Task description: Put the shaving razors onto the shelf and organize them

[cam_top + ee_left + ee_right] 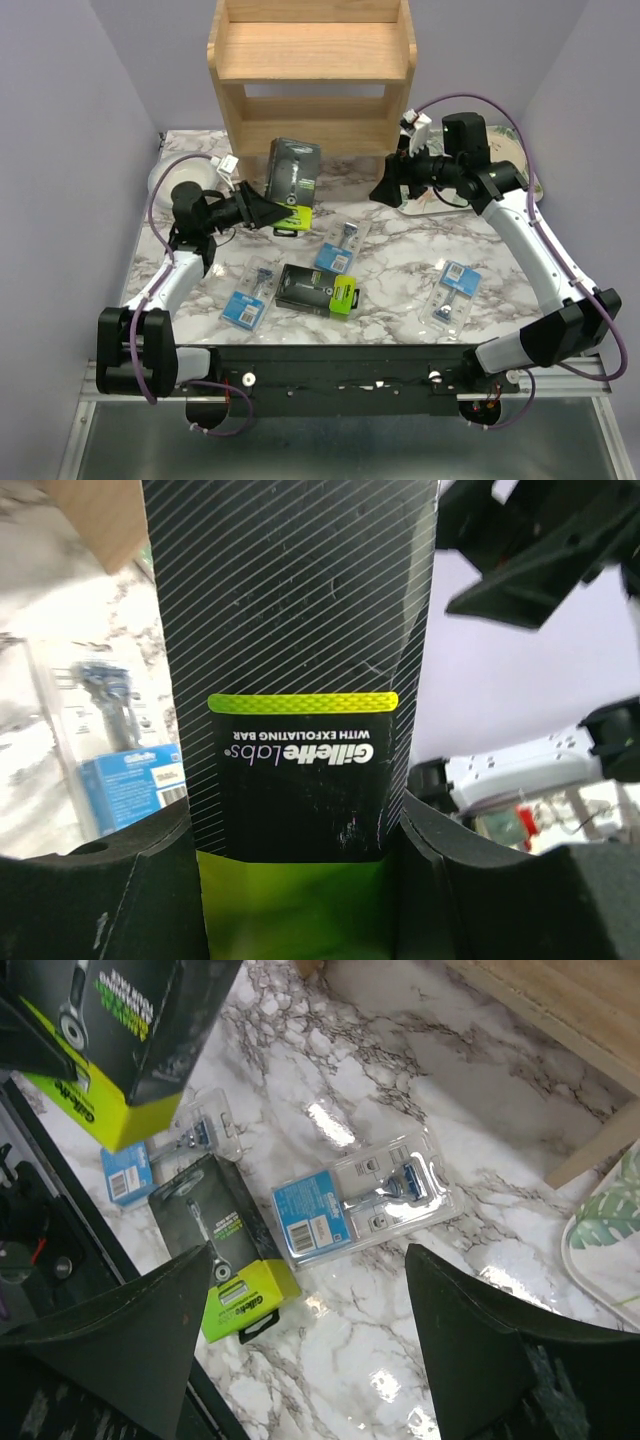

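Note:
My left gripper (268,211) is shut on a black razor box with a lime-green end (293,180) and holds it raised in front of the wooden shelf (312,75); the box fills the left wrist view (295,680). It also shows in the right wrist view (110,1030). A second black box (318,291) lies flat on the table, seen in the right wrist view (220,1250). Three blister packs lie flat: one in the middle (340,245), one at the left (250,296), one at the right (452,292). My right gripper (385,192) is open and empty, hovering above the middle pack (365,1200).
A floral tray (520,165) sits at the back right behind my right arm, its corner in the right wrist view (610,1250). A white round object (170,178) lies at the back left. The marble table (400,290) ends at a black rail near the arm bases.

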Robot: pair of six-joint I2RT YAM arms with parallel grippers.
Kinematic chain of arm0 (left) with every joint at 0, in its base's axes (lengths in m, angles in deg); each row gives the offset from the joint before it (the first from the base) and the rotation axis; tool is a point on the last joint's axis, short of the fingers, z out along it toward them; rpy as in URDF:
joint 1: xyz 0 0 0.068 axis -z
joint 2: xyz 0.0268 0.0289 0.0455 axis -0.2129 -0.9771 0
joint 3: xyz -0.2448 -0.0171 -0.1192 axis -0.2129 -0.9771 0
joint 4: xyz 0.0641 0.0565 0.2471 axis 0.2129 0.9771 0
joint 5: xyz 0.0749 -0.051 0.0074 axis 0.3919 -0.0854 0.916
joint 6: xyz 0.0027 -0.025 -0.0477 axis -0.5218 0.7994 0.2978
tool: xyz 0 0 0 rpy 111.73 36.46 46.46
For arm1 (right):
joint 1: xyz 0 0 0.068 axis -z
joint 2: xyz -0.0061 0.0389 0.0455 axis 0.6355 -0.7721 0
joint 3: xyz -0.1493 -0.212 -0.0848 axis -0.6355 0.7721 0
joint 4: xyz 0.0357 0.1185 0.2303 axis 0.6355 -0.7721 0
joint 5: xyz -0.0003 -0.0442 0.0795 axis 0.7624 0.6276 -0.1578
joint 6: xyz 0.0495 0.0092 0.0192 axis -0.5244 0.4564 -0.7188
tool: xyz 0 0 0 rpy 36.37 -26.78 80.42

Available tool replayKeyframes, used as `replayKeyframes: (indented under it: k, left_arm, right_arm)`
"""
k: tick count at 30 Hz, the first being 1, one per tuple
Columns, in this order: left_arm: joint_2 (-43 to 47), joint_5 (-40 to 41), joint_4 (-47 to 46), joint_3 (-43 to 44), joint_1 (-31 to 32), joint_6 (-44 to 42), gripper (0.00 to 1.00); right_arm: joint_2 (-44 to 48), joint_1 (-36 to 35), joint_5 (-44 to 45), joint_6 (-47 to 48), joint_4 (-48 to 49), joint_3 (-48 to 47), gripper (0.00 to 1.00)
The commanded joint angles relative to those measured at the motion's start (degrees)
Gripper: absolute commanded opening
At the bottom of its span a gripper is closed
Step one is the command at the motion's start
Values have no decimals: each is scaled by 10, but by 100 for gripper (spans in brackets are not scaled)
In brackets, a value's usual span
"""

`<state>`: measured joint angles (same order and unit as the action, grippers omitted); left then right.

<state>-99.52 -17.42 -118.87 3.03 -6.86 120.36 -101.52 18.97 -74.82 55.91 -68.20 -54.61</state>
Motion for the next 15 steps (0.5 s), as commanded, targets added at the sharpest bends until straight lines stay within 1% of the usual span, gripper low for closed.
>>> replayKeyframes:
  k: [1,3,5,6,7,10,12,13,15]
  left_arm:
    - [13,-40,-142,-14,-65,105,36]
    - [-4,-39,-150,-7,-77,132,36]
    - [-21,-30,-136,10,-85,145,36]
    - [-26,-27,-136,17,-93,168,40]
    - [-34,-26,-143,24,-94,176,40]
    - [-79,-35,-143,65,-100,224,41]
    - [-114,-27,-146,87,-104,253,41]
    - [-125,-20,-171,89,-110,291,41]
    - [-151,-2,-209,90,-118,332,41]
  right_arm:
    - [-17,-37,-5,33,24,-21,86]
    - [-26,-58,2,32,37,-23,86]
    - [-30,-68,0,33,48,-23,86]
    - [-32,-77,-1,31,58,-22,86]
    - [-37,-82,-2,31,61,-26,86]
    - [-47,-95,-6,31,72,-33,86]
    - [-48,-111,-7,38,88,-29,86]
    - [-48,-116,-7,42,93,-27,86]
    - [-46,-132,-8,57,109,-20,86]
